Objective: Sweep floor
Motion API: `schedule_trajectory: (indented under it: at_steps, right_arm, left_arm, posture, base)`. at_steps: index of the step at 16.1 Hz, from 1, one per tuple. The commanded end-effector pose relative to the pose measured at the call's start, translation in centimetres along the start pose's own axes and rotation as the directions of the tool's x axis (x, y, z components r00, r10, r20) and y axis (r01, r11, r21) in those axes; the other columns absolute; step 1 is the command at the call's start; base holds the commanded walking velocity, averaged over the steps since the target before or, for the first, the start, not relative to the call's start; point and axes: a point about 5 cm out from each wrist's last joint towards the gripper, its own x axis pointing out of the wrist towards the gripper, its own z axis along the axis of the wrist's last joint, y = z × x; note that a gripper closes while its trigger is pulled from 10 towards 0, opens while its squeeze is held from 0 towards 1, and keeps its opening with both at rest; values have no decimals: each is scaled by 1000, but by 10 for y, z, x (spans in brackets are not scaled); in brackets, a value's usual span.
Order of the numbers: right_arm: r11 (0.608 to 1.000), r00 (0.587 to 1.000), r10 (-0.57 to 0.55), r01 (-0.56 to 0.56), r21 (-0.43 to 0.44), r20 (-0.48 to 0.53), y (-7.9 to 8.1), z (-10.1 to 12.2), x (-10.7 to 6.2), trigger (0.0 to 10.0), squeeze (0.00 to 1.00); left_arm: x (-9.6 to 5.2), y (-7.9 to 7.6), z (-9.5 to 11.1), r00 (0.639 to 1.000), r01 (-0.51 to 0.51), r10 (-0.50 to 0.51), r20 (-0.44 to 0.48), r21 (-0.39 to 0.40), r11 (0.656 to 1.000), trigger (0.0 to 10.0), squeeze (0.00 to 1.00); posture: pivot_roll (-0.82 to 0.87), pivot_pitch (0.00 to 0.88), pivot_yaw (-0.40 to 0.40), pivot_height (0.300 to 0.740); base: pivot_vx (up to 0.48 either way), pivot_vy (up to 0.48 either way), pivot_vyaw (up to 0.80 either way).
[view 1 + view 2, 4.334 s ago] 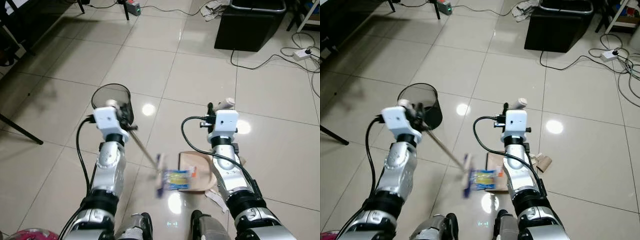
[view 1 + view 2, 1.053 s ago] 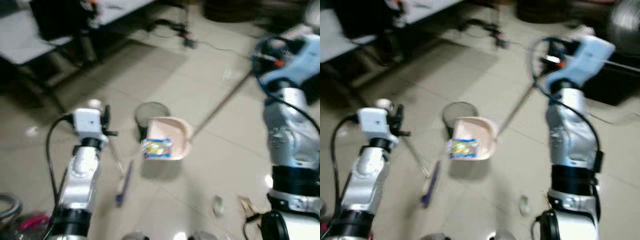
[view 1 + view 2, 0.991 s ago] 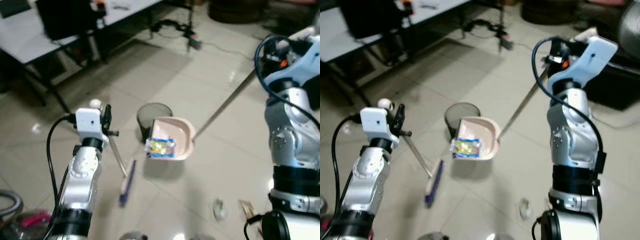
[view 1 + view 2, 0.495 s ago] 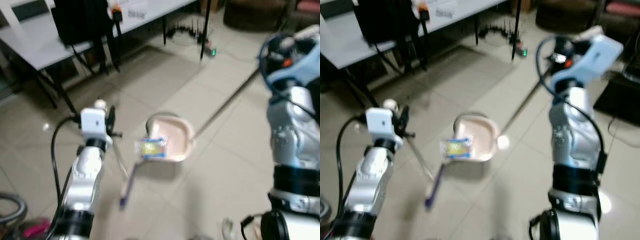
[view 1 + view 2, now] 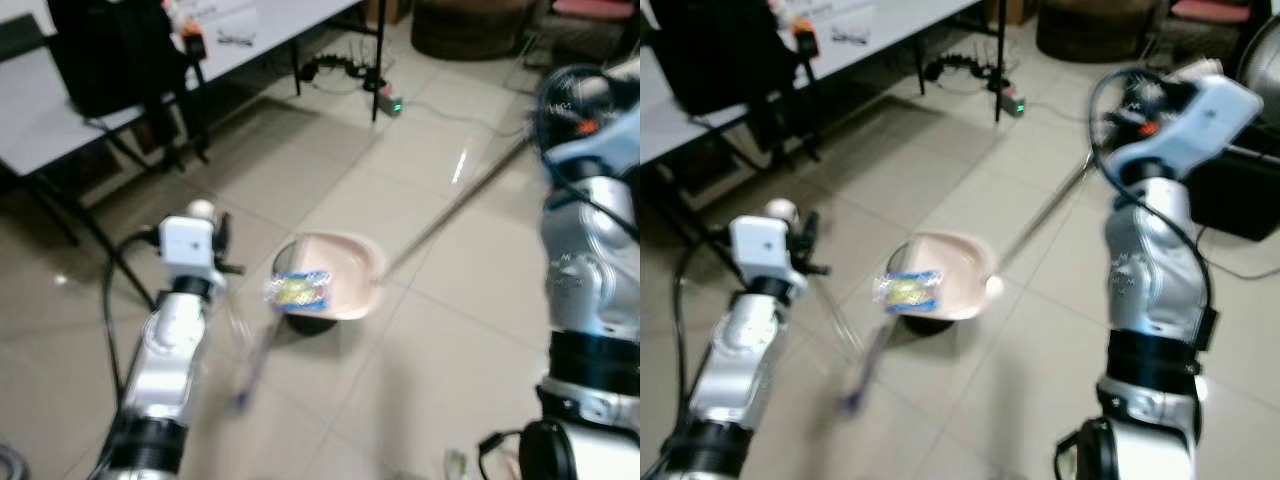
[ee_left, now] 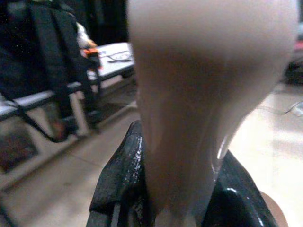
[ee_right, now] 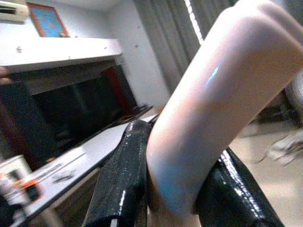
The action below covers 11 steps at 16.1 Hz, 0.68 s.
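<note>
A pink dustpan [image 5: 340,272] hangs in the air over a small black bin [image 5: 310,322], tipped toward it. A yellow and blue wrapper [image 5: 298,290] lies at the pan's front lip. The pan's long handle [image 5: 455,200] slants up to my raised right gripper [image 7: 171,163], which is shut on its pink top end. My left gripper [image 6: 176,158] is shut on the pale top of the broom handle. From that grip the thin stick runs down to the blurred blue broom head [image 5: 250,372] just above the floor, left of the bin.
A white table [image 5: 60,115] with a black backpack [image 5: 105,50] stands at the back left, its dark legs reaching the tiles. A power strip [image 5: 390,103] and cables lie behind the bin. A small scrap [image 5: 455,463] lies near my feet. A black box [image 5: 1245,195] stands at the right.
The camera has turned. The dustpan, which lay on the floor 4.3 s ago, is lifted with the wrapper and has come over the bin. The broom hangs beside it.
</note>
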Motion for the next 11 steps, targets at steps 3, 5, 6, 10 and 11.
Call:
schedule_trajectory:
  at_steps: [3, 5, 6, 10, 11]
  right_arm:
    - [998, 997, 38, -42, 55, 71, 15, 12, 2, 10000, 0]
    - [998, 996, 37, -41, 56, 75, 14, 13, 2, 10000, 0]
    - [998, 996, 35, -40, 55, 77, 13, 14, 2, 10000, 0]
    - [997, 996, 34, -39, 61, 82, 13, 14, 3, 10000, 0]
    - [997, 996, 34, -39, 62, 82, 14, 13, 3, 10000, 0]
  left_arm:
    - [3, 11, 9, 999, -24, 23, 36, 30, 999, 10000, 0]
    - [3, 11, 9, 999, -24, 23, 36, 31, 999, 10000, 0]
    - [3, 10, 9, 999, -24, 23, 36, 30, 999, 10000, 0]
    - [3, 12, 8, 999, -27, 26, 31, 31, 999, 10000, 0]
    - [3, 12, 8, 999, -29, 28, 31, 32, 999, 10000, 0]
  posture:
    - [-63, 24, 52, 740]
    - [-63, 24, 52, 740]
    - [-63, 24, 52, 740]
    - [-61, 16, 52, 740]
    - [-61, 14, 52, 740]
  base:
    - [385, 0, 0]
    - [373, 0, 0]
    - [371, 0, 0]
    - [359, 0, 0]
    - [349, 0, 0]
